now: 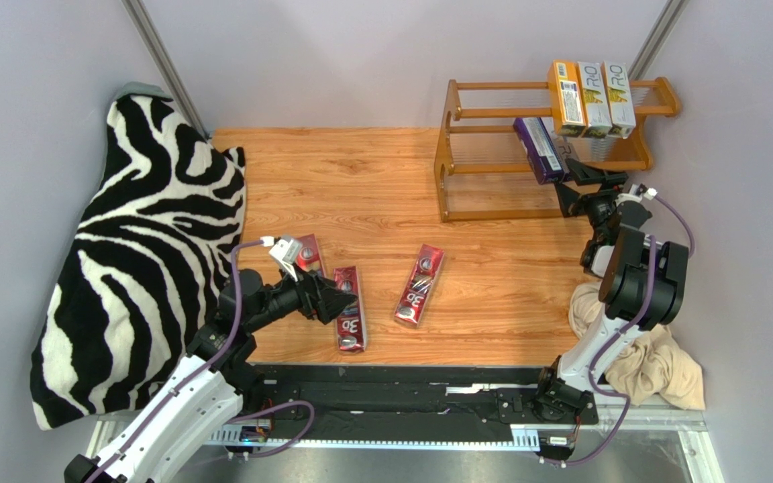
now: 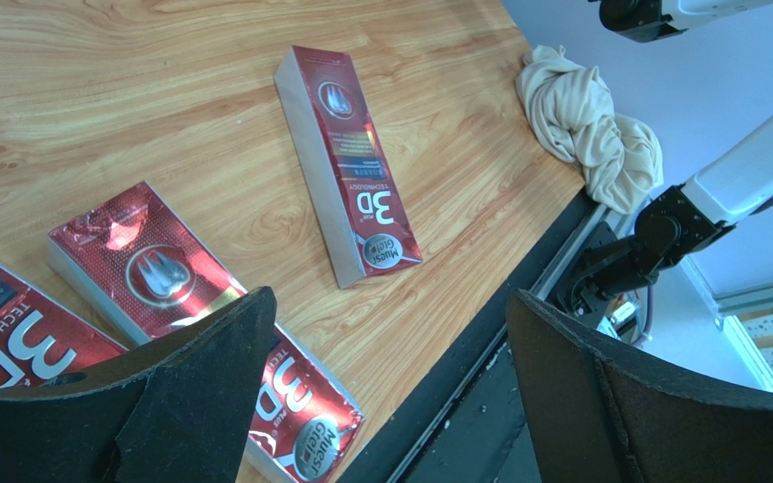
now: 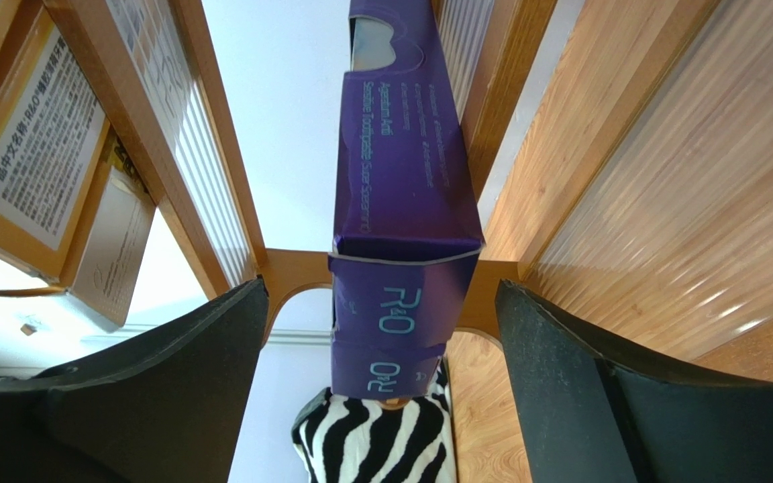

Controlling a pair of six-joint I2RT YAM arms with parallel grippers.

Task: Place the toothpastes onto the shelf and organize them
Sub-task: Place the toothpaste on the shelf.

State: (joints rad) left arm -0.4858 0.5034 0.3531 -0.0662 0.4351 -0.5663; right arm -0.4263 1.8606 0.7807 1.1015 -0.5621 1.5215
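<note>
Seen from above, the left gripper [image 1: 344, 299] hovers at 7 o'clock over three red cartons [image 1: 420, 286], with the shelf [image 1: 448, 151] at 1 o'clock. Its wrist view shows the jaws wide and empty, with one red carton [image 2: 348, 166] at 12 o'clock. The right gripper [image 3: 380, 292] gapes wide around a purple carton [image 3: 401, 171] in the shelf, touching neither side.

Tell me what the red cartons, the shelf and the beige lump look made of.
Red cartons: cardboard with glossy metallic-looking print; glare patches, sharp folded edges. Shelf: varnished orange-brown wood, probably; grain and sheen show. Beige lump: soft matte cloth, judging by its crumpled folds.
</note>
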